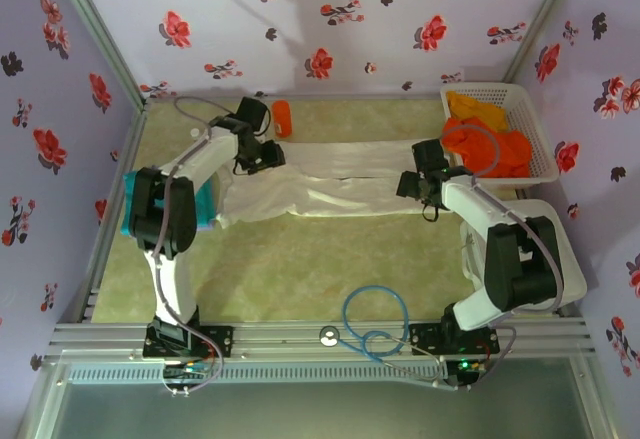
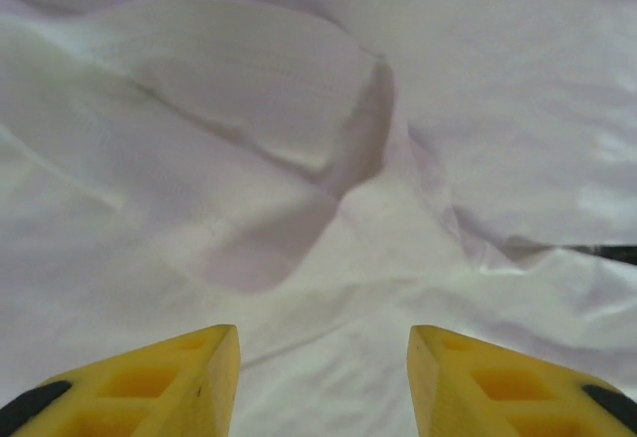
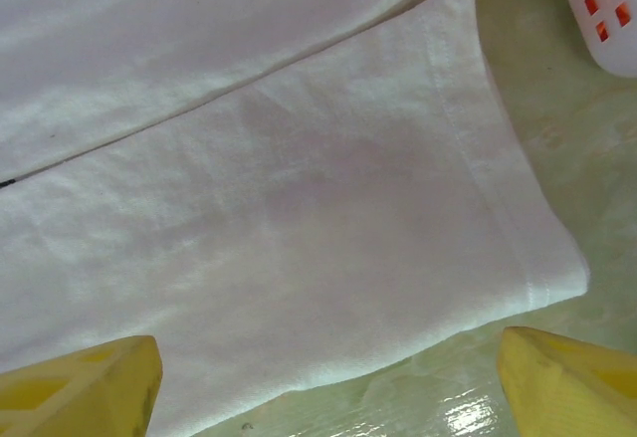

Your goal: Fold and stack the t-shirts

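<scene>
From above, the white t-shirt (image 1: 330,184) lies across the middle of the table (image 1: 300,269) as a long strip, its sides already turned in. My left hand (image 1: 262,156) is over its left end and my right hand (image 1: 412,184) over its right end. A teal shirt (image 1: 205,209) sits at the left edge under the left arm, and the orange shirts (image 1: 485,139) are heaped in the white basket (image 1: 540,159) at the upper right. I judge the crosswise fold comes next, and it will only come out square if both ends are picked up evenly. In the left wrist view, the left hand (image 2: 323,335) is open with nothing between its fingers. The cloth below it is rumpled, with a raised crease running through the centre of the frame. I would flatten that first, or pinch beyond it, so the bump isn't folded in. In the right wrist view, the right hand (image 3: 328,342) is wide open and empty above the flat hemmed end, whose corner sits at the lower right of the frame. A fold line runs diagonally across the upper left. I'd come down on the hem and catch every layer, then lift low so the layers don't slide apart.
</scene>
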`<state>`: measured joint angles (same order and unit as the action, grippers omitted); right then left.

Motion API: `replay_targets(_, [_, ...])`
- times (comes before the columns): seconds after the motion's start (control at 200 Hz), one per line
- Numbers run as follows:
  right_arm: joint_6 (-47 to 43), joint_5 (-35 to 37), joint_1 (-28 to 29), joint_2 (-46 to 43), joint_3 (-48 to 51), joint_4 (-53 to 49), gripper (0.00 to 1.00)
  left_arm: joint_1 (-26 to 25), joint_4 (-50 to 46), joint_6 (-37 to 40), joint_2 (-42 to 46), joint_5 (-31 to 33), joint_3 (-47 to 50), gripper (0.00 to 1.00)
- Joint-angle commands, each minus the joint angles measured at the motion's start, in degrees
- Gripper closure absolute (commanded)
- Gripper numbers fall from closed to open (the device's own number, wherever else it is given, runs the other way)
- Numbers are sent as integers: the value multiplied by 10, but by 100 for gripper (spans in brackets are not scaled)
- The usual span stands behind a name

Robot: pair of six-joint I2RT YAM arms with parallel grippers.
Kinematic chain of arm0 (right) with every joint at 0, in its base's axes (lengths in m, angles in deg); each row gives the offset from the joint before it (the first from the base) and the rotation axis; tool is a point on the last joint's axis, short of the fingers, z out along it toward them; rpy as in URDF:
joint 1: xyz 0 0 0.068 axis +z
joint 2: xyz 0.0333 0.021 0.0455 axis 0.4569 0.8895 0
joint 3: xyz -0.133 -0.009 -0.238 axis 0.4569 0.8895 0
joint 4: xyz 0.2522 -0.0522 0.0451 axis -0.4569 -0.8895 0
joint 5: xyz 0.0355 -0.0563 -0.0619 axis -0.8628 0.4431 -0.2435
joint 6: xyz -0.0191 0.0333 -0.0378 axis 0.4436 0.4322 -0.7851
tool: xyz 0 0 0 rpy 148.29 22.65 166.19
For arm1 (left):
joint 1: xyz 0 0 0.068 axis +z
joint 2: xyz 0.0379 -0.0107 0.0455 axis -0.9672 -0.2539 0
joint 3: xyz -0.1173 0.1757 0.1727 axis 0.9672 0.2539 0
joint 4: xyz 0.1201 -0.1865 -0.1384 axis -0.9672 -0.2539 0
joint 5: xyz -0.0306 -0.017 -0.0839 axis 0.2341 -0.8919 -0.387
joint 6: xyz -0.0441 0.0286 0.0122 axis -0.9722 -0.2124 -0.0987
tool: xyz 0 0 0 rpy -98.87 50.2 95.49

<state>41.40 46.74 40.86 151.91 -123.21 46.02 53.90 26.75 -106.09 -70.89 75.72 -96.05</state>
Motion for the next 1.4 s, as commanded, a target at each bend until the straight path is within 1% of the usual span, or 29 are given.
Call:
replay_targets(0.0, [8,-9,5,9,-4,-6,13,-5,67,-41,25,-4,67,52])
replay_targets(0.055, [8,-10,6,9,-6,-6,13,-6,95,-57,27,-13,90,51])
replay_targets(0.155, [7,-10,7,9,-9,-8,12,-6,123,-72,14,-22,101,51])
replay_targets(0.4, [6,-2,7,2,-4,-11,13,0,141,-78,-45,-24,57,51])
replay_targets(0.62, [3,4,7,1,-1,-13,13,13,115,-63,-85,-21,-9,53])
replay_targets(0.735, [3,4,8,-1,-1,-14,13,15,110,-59,-97,-18,-28,53])
replay_targets(1.035, [4,2,8,2,-1,-11,12,12,116,-34,-142,-17,-91,54])
replay_targets(1.175, [8,7,8,17,-21,-16,12,8,89,-18,-167,-18,-132,54])
replay_targets(1.2, [8,8,7,21,-26,-16,13,8,83,-16,-168,-17,-136,55])
replay_targets(1.255, [7,6,9,27,-35,-12,19,8,71,-8,-162,-8,-133,55])
replay_targets(1.39, [0,5,21,55,-72,-2,19,10,73,5,-99,36,-67,56])
